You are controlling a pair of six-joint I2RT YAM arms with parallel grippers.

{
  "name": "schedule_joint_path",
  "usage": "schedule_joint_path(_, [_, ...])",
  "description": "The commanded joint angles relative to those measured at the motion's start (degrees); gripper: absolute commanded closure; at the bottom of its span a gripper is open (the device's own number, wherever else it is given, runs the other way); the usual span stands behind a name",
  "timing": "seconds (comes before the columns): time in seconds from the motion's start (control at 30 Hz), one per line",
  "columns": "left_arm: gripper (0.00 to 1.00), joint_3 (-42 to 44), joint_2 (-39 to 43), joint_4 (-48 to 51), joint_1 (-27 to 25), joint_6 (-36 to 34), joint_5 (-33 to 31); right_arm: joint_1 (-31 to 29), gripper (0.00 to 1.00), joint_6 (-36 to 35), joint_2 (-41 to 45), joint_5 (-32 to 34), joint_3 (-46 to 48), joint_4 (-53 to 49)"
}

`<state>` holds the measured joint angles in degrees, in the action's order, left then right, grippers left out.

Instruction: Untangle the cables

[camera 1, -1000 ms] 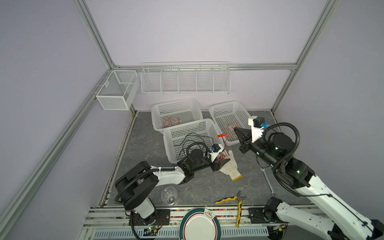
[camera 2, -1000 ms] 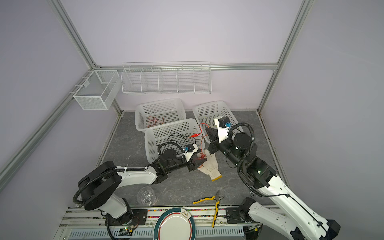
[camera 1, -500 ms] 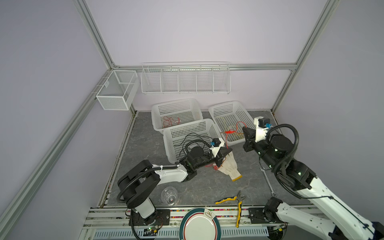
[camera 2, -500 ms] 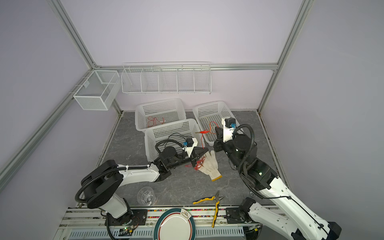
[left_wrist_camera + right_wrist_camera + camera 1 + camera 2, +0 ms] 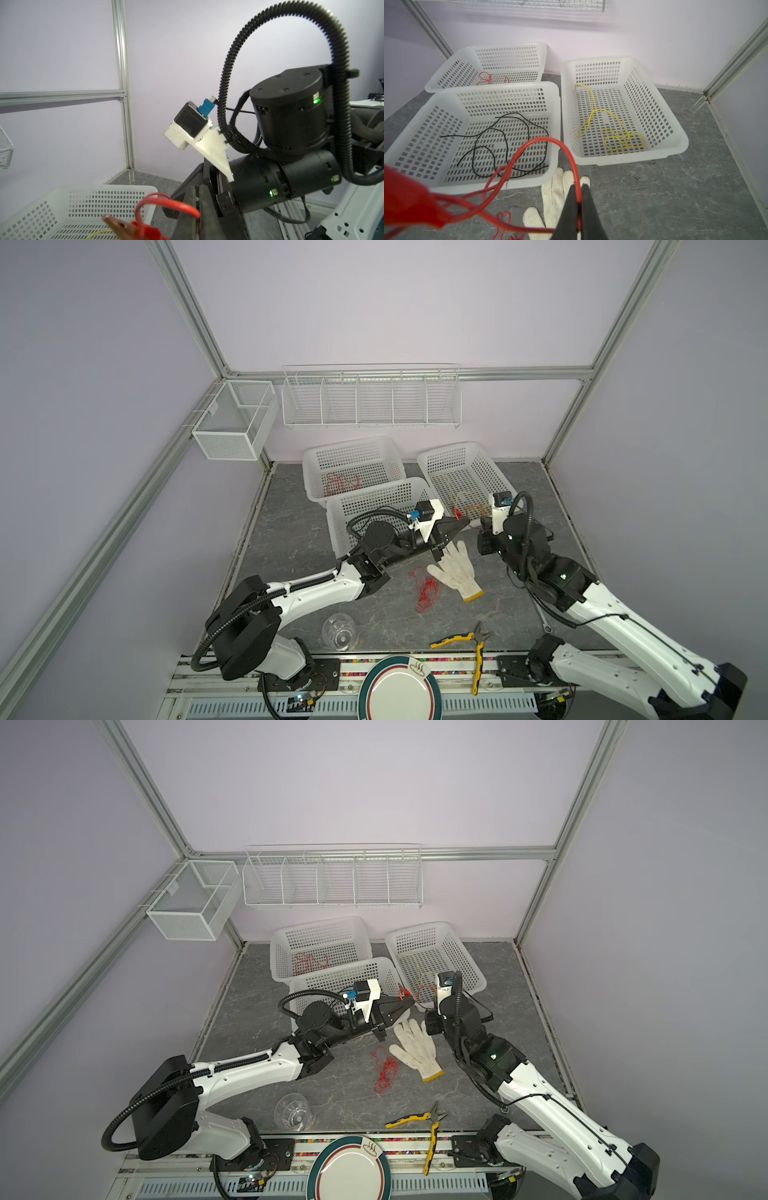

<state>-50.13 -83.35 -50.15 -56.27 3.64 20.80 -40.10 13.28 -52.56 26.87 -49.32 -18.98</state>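
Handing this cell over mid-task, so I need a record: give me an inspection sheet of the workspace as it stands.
Surface: grey marbled tabletop, no spills seen.
Job's things: red clip lead held by both arms; black cable in front basket, yellow cable in right basket, red cable in back basket; loose red wire beside glove.
Clutter: glove, pliers, glass, plate, wrench.
Grippers: left gripper and right gripper, jaws shut on red clip lead.
Cables: corrugated hoses arch over both wrists.
Surroundings: wire rack and mesh bin on walls.
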Motion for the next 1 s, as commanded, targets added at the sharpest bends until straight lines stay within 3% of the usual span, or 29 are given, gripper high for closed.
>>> schedule_joint_path(0.0, [1.0, -0.8, 0.9, 1.3, -0.2, -1.3, -1.6, 0.4, 0.93, -1.2, 2.2, -5.2, 2.3, 2.1])
schedule_joint_path(0.17, [1.0, 0.3, 1.2, 3.2, -0.2, -1.4, -6.2, 0.4, 0.93, -4.2, 4.0, -14.6, 3.4, 3.0])
schedule_joint_path(0.37, [1.0, 1.5, 0.6, 4.1, -0.2, -0.1, -5.3, 0.4, 0.93, -4.0, 4.6, -22.1, 4.2, 7.1])
schedule_joint_path(0.6, [1.0, 2.4, -0.2, 8.1, -0.2, 1.2, -1.1, 0.4, 0.93, -4.0, 3.0, -23.8, 2.4, 8.6])
schedule_joint_path(0.77, [1.0, 4.5, 0.0, 8.8, -0.2, 1.4, -2.8, 0.4, 0.93, -5.8, 2.3, -25.4, 1.1, 7.7])
schedule_joint_path(0.97, [1.0, 5.8, 0.1, 11.9, -0.2, -0.2, -4.3, 0.5, 0.93, -4.7, 1.8, -22.8, -1.5, 5.0])
